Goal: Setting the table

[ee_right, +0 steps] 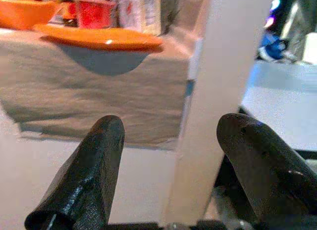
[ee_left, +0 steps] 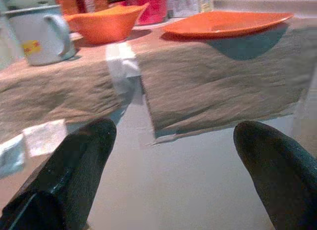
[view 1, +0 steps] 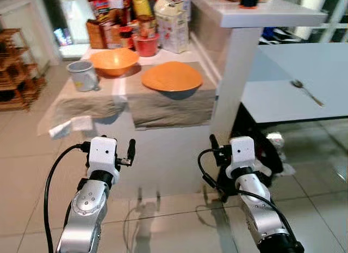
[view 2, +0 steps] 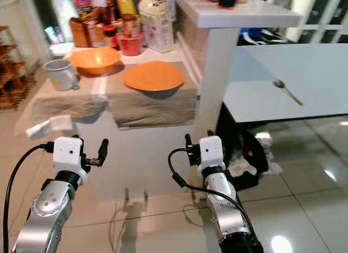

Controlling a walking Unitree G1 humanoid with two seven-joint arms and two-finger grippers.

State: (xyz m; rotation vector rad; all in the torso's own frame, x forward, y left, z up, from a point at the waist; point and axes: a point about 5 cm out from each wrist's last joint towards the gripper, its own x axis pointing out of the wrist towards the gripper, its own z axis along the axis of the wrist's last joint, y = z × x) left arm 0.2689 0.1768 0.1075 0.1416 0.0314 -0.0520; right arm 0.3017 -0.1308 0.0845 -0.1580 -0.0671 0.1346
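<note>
Left claw (view 1: 128, 150), lower left of the frame, spread wide and empty, held out short of the counter (view 1: 163, 149). Right claw (view 1: 215, 148), lower centre, likewise spread and empty, beside the white post (view 1: 234, 84).

Beyond the claws, mid-frame: orange plate (view 1: 172, 77) flat on a beige cloth (view 1: 171, 109) that hangs over the counter's near edge. Up and left of it, orange bowl (view 1: 114, 62), mouth up, then a pale mug (view 1: 82, 75) at far left, upright, handle toward the lower right. Packets and jars (view 1: 138, 19) crowded along the top of the frame. At far right, a spoon (view 1: 307, 92) on a grey table (view 1: 293, 84), long axis slanting from upper left to lower right, bowl end upper left.

Plate probably stiff, glazed, slippery and breakable, moderately light; no long axis, being round. Best taken by pinching the near rim, where it overhangs its foot.
</note>
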